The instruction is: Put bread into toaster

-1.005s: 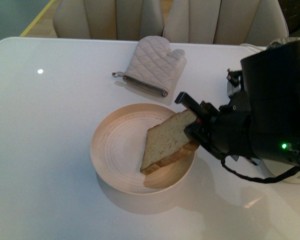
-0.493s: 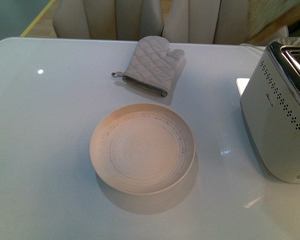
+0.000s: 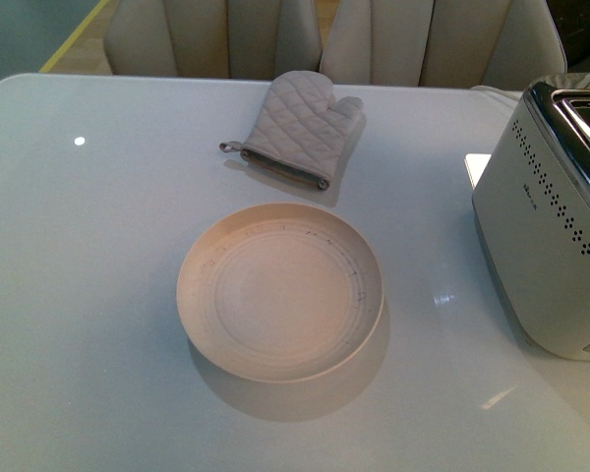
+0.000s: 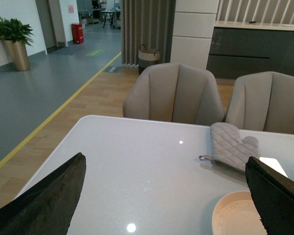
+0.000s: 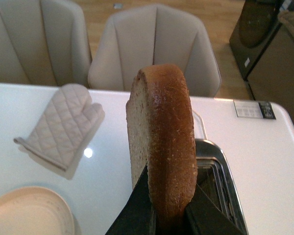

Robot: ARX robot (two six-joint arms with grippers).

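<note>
The bread [image 5: 161, 142] stands upright and edge-on in the right wrist view, rounded end up and brown crust facing the camera. Its lower end is pinched between the two dark fingers [image 5: 137, 213] of the right gripper [image 5: 166, 218], which press against its flat sides. It is held in the air near the toaster [image 5: 223, 196], whose chrome top and slots show just behind it. Whether the slice is directly over a slot cannot be told. In the front view the white toaster [image 3: 546, 236] sits at the right edge of the table [image 3: 79, 295], and neither arm appears there. A round tan plate [image 3: 280, 290] lies in the middle of the table, with a quilted grey oven mitt [image 3: 297, 128] beyond it and beige chairs [image 3: 206, 34] behind. The left gripper [image 4: 164, 161] hovers over the table's near-left part with its fingers [image 4: 44, 200] spread wide apart.
</note>
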